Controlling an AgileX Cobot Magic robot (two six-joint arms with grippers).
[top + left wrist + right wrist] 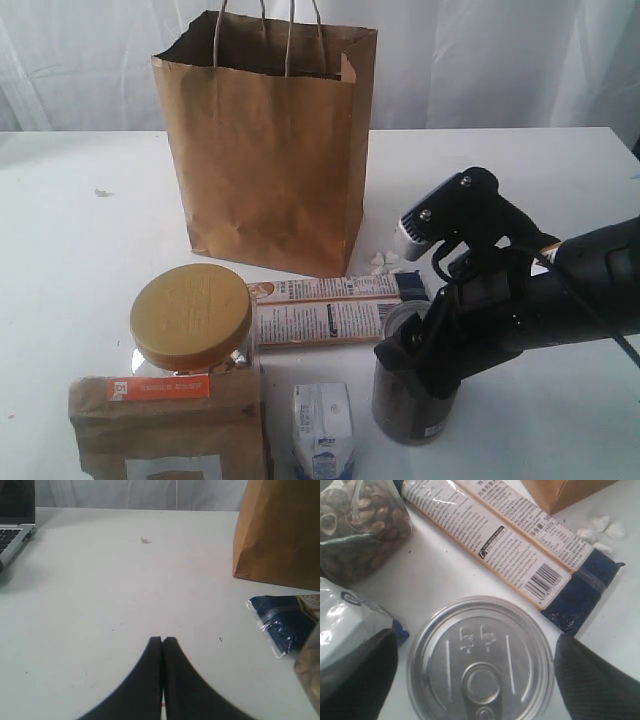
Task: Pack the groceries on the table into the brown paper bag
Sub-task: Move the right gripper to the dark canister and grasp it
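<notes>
Right wrist view: right gripper (479, 682) spread wide astride dark pull-tab can (475, 635), holding nothing. Left gripper (163, 641) closed, empty, over table (90, 600).

Looks like a robotics lab or test bay, not a home or shop. Shown by a bare white worktop (80, 250) backed with pale hanging drapes (500, 60), a black robot arm (590, 285) reaching over it, and an open laptop (12, 525) parked at the worktop's edge.

laptop (12, 520) far off; small white lumps (385, 262); white curtain (500, 60).
</notes>
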